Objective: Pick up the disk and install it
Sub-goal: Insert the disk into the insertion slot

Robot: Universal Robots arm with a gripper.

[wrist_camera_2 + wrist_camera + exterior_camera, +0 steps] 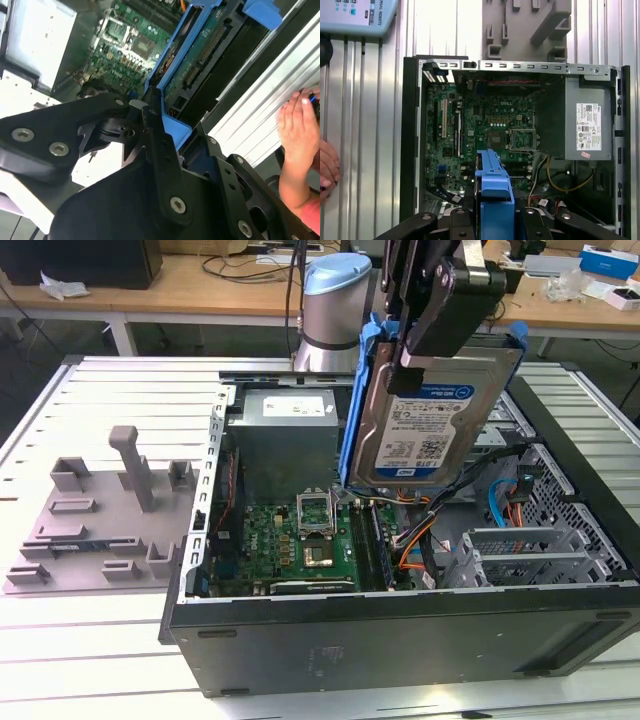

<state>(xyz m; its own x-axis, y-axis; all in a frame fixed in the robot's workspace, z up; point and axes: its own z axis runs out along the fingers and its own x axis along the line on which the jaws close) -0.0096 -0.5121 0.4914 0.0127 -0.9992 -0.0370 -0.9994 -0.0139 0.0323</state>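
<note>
Jaws clamping disk (428,412) (white-blue label (437,440)), above case (400,640)

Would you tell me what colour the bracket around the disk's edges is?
Blue: the bracket framing the disk shows best in the exterior view.

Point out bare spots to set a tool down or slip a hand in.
Free: table slats between the fixture plate and the near table edge, also beyond the plate. Crowded: inside the case, cables beneath the held disk.

Black screw-studded jaws, light-blue joint cap (335,275)
</note>
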